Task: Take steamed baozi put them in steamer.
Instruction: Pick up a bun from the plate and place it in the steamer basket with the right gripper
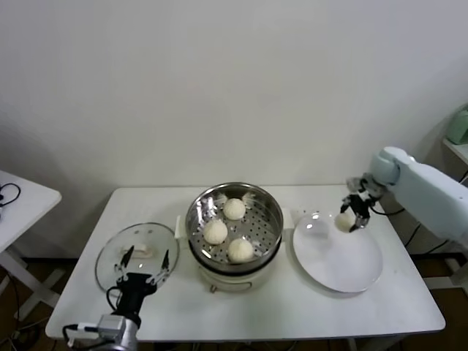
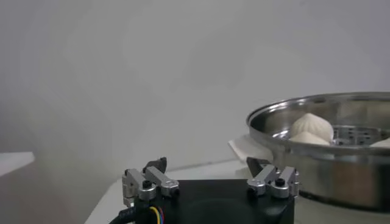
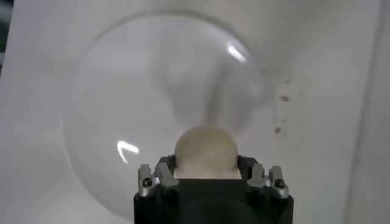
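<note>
The last bun [image 1: 344, 221] sits between the fingers of my right gripper [image 1: 355, 219], which is clamped on its two sides; seen from my right wrist, the bun [image 3: 206, 150] fills the gap between the fingers, with the white plate [image 3: 122, 109] below it. It is over the far edge of the plate [image 1: 344, 267], on the side away from the pot. My right arm reaches in from the right, bent down at the wrist, fingers pointing toward the plate. Three more buns [image 1: 234, 209] already lie on the holed floor of the steamer [image 1: 272, 212], which stands mid-table just beside the plate. My left gripper [image 1: 145, 269] is held fairly high at the near left, fingers spread apart and holding nothing, over the glass lid [image 1: 110, 256] lying flat beside the steamer. The white table [image 1: 380, 307] carries it all.
</note>
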Controlling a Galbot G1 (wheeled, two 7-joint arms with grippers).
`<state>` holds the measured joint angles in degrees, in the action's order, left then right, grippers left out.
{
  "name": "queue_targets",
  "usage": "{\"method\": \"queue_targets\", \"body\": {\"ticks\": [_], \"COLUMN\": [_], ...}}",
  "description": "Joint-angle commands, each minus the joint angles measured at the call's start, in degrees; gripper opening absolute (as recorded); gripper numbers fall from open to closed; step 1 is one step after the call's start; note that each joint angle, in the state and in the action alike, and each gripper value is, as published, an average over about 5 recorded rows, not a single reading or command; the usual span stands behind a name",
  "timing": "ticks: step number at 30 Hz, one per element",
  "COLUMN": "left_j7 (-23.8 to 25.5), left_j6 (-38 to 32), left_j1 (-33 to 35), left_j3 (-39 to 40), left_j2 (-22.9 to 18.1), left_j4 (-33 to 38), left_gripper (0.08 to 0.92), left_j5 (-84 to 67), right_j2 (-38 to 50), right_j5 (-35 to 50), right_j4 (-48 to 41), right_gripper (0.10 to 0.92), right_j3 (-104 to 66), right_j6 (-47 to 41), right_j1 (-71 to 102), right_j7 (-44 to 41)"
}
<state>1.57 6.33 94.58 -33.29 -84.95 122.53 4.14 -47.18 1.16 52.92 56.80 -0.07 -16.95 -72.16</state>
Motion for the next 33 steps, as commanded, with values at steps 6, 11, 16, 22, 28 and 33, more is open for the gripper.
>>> {"method": "queue_targets", "body": {"ticks": [6,11,16,22,28,33], "left_j7": [-0.2,-0.11,-0.03,0.1,0.16,0.12], "left_j6": [-0.14,-0.61,-1.0,-1.27,-1.41,-1.4], "left_j1": [-1.84,-2.08,-2.22,-2.14,-1.91,-1.7], "left_j3": [3.62,4.28,3.62,2.48,1.54,1.37], "left_j2": [0.88,1.11,1.97,2.52,2.84,2.82], "left_j4": [2.87,2.43,1.92,1.48,1.14,0.66], "left_gripper": [0.823,0.823,0.823,0.823,0.823,0.823], "left_j5": [4.88,5.0,3.93,2.61,1.53,1.02], "right_j2": [-11.4,-19.13,-24.57,-27.33,-26.11,-24.41], "right_j5": [34.46,39.35,44.16,46.02,45.7,43.78], "right_j4": [3.57,3.75,5.26,7.45,11.72,14.12], "right_gripper": [0.663,0.668,0.666,0.665,0.662,0.665], "right_j3": [34.52,38.54,38.42,38.11,38.35,38.19], "right_j6": [-8.85,-10.0,-12.54,-14.09,-15.28,-15.8], "right_j1": [-34.59,-37.24,-35.7,-32.74,-30.16,-27.49], "right_j7": [0.09,0.45,2.56,4.77,7.0,8.55]}}
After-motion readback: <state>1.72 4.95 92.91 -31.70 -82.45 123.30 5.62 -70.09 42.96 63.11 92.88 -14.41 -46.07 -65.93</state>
